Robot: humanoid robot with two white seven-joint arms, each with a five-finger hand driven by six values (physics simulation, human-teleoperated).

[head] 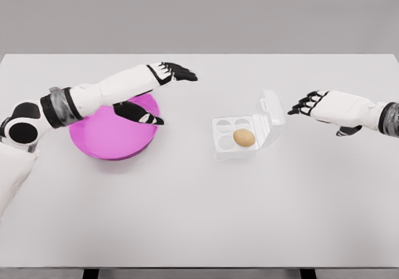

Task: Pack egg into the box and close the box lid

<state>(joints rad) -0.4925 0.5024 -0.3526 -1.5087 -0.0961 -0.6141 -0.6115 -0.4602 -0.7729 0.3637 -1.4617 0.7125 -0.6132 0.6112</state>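
White counter (pixel 199 217) carried the box (pixel 240 139) with egg (pixel 244 137) seated; right hand (pixel 315 104), fingers spread and empty, would next press the upright lid (pixel 269 114) shut.

I'm working in a simulated test bench rather than any real room: a plain white table (pixel 199 217) fills my view, backed by a featureless grey wall with flat, even rendered lighting. Only a magenta plate (pixel 112 143) and a clear egg box (pixel 244 133) furnish it.
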